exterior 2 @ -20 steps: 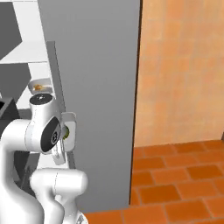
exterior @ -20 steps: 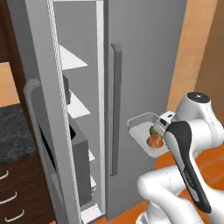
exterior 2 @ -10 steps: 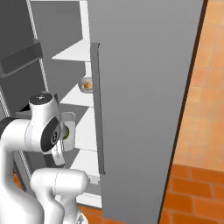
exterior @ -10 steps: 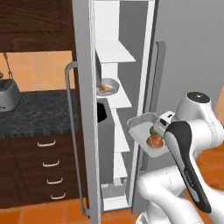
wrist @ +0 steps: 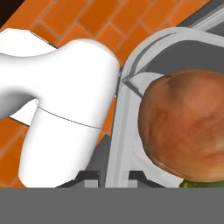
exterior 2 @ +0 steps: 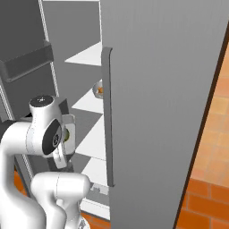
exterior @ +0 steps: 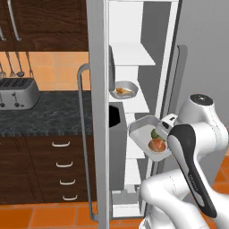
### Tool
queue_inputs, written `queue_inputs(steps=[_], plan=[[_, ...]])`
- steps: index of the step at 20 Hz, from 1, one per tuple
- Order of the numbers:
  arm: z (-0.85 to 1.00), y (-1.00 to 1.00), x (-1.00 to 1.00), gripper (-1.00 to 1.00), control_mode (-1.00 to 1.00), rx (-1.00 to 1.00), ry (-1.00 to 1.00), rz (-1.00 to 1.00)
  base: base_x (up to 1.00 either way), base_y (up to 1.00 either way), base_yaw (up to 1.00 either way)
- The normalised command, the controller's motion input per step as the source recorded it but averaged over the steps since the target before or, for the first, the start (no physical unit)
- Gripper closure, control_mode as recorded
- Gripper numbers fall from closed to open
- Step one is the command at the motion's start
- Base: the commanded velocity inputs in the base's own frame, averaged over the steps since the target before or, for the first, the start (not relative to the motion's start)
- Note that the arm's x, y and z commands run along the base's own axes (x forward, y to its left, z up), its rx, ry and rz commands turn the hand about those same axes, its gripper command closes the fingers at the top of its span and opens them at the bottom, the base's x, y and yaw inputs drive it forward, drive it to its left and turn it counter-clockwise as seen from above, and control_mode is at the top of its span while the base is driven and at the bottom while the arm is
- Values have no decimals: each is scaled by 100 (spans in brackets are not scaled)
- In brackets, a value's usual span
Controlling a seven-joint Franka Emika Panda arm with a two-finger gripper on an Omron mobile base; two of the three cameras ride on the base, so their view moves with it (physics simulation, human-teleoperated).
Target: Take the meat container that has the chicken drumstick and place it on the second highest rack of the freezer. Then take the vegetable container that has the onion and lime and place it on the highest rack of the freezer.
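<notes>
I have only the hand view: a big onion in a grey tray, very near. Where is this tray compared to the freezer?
Observer: In the left base view the tray hangs in front of the open freezer, before its shelves.
Operator: Is it at the height of the highest rack?
Observer: No. The highest rack is well above it, and the tray is lower than the second highest rack too.
Operator: And the drumstick?
Observer: The drumstick lies in its bowl on the second highest rack.
</notes>
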Motion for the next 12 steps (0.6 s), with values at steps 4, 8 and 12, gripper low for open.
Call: queue_inputs(steps=[4, 8, 12], plan=[[0, 0, 0, 100, 100, 0, 0, 0, 3, 1, -1], [7, 0, -1, 100, -100, 0, -10, 0, 0, 0, 0], [83, 0, -13, 100, -100, 6, -25, 0, 0, 0, 0]])
